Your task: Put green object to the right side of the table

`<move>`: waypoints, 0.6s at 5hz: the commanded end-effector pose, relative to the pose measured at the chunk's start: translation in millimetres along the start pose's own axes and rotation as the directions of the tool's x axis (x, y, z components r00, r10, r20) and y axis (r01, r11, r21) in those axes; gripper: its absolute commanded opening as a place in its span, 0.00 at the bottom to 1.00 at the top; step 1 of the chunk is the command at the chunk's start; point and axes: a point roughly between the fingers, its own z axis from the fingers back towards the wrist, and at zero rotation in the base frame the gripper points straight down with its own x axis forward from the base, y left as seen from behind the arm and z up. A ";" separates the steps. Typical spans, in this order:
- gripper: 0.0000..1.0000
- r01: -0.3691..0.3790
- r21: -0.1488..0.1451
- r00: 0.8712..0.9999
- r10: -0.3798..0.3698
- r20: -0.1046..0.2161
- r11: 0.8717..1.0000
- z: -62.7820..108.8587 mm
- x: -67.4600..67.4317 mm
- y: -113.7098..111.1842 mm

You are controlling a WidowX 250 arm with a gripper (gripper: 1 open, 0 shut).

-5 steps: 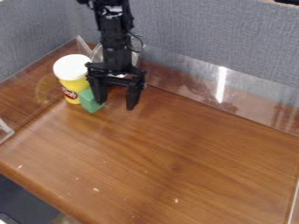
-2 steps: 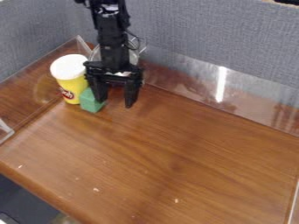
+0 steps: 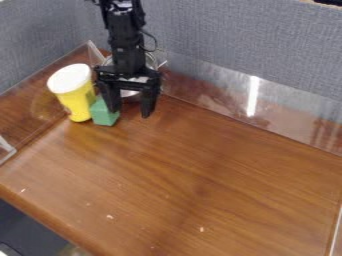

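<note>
The green object [image 3: 103, 114] is a small cube on the table [image 3: 187, 180], at the back left, tight against the base of a yellow cup [image 3: 72, 91]. My gripper [image 3: 130, 108] points straight down just right of it, open. The left finger [image 3: 115, 104] stands at the cube's right edge; whether it touches I cannot tell. Nothing shows between the fingers. Part of the cube's right side is hidden behind that finger.
The yellow cup with a white rim leans to the left beside the cube. Clear plastic walls [image 3: 254, 92] run along the table's back and left edges. A grey partition [image 3: 227, 35] rises behind. The wood surface stretches to the right and front.
The gripper has shifted slightly left toward the cube, still open. The yellow cup has moved and tipped a little to the left.
</note>
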 end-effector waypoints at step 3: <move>1.00 -0.079 0.020 0.995 0.077 0.070 0.997 22.0 4.3 41.1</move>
